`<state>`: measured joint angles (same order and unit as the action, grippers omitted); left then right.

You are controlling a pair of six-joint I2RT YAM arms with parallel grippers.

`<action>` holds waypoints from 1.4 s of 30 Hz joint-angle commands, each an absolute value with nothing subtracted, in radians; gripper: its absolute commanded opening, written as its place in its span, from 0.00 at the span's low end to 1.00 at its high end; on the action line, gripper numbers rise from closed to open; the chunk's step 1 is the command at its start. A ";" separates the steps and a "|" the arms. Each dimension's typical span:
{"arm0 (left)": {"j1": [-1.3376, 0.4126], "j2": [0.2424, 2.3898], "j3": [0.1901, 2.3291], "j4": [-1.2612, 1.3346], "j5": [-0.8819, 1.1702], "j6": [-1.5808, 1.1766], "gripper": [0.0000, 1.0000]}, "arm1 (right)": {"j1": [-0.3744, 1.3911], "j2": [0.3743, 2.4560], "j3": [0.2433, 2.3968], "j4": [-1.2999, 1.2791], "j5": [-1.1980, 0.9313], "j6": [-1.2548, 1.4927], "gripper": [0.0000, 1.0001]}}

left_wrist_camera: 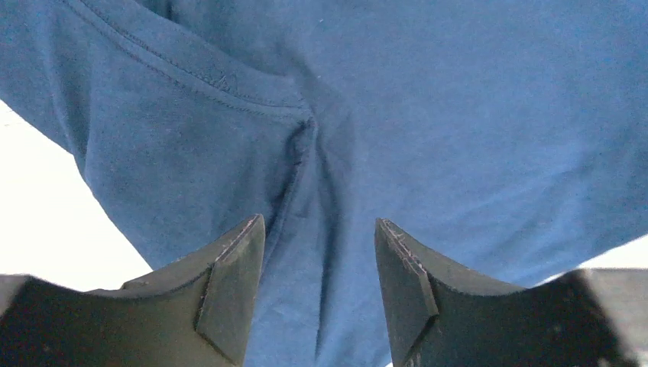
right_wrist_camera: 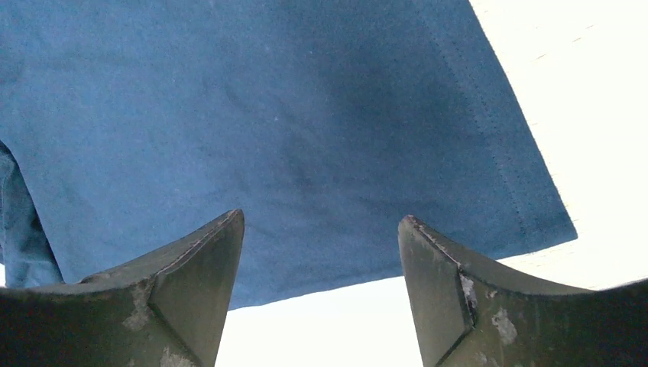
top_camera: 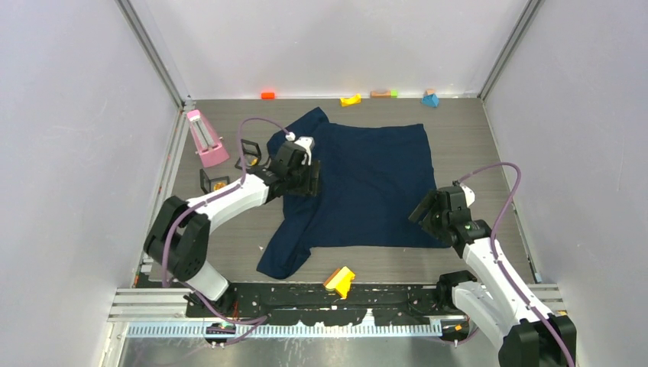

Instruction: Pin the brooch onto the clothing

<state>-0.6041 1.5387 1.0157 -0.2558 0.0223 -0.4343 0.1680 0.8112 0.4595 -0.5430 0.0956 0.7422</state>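
Grey wood-grain bench (top_camera: 458, 138), pale walls on three sides. Navy shirt (top_camera: 374, 183) lies flat mid-bench and looks sideways: sleeves toward the left edge, hem toward the right, so its long axis runs left-right.

Left pincer (left_wrist_camera: 319, 229) is over the shirt's left part, jaws spread and straddling a raised sleeve seam (left_wrist_camera: 306, 138). Nothing is pinched.

Right pincer (right_wrist_camera: 321, 222) is over the near-right hem corner (right_wrist_camera: 550, 229), jaws spread wide and empty.

Brooch: can't place it for sure. It's not on the cloth in either wrist view and not in either pincer. Best guess is the small gold glint in the black holders (top_camera: 216, 181) near the left edge, beside the pink stand (top_camera: 205, 138), but it's too small to confirm. If that's right, it lies to the left of the left pincer, off the shirt, and the left arm is much nearer. The right arm would then hold the hem down.

Yellow wedge (top_camera: 339, 280) at the near edge is not the target.
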 commanded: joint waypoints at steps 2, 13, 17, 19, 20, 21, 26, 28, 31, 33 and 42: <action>-0.635 1.626 1.064 -0.251 -0.049 -0.376 0.56 | 0.166 0.794 0.447 -0.487 0.151 0.773 0.80; -0.691 1.756 1.128 -0.296 -0.167 -0.322 0.45 | 0.166 0.852 0.445 -0.460 0.186 0.783 0.81; -0.713 1.782 1.137 -0.317 -0.237 -0.301 0.41 | 0.166 0.860 0.443 -0.454 0.189 0.786 0.81; -0.717 1.791 1.138 -0.319 -0.251 -0.298 0.41 | 0.166 0.863 0.443 -0.450 0.192 0.787 0.81; -0.718 1.796 1.138 -0.319 -0.255 -0.297 0.40 | 0.166 0.864 0.443 -0.448 0.195 0.787 0.82; -0.718 1.801 1.138 -0.318 -0.260 -0.296 0.37 | 0.165 0.867 0.443 -0.446 0.197 0.788 0.82; -0.718 1.764 1.083 -0.283 -0.324 -0.329 0.00 | 0.160 0.899 0.442 -0.413 0.222 0.793 0.90; -0.716 1.680 1.003 -0.204 -0.333 -0.356 0.00 | 0.149 0.928 0.452 -0.411 0.221 0.801 0.93; -0.694 1.552 0.914 -0.157 -0.332 -0.411 0.00 | 0.126 0.986 0.468 -0.411 0.198 0.821 0.93; -0.659 1.488 0.863 -0.159 -0.308 -0.452 0.00 | 0.111 1.017 0.471 -0.411 0.188 0.834 0.94; -0.404 1.192 0.577 -0.139 -0.125 -0.640 0.00 | -0.054 1.055 0.447 -0.410 0.099 0.845 0.94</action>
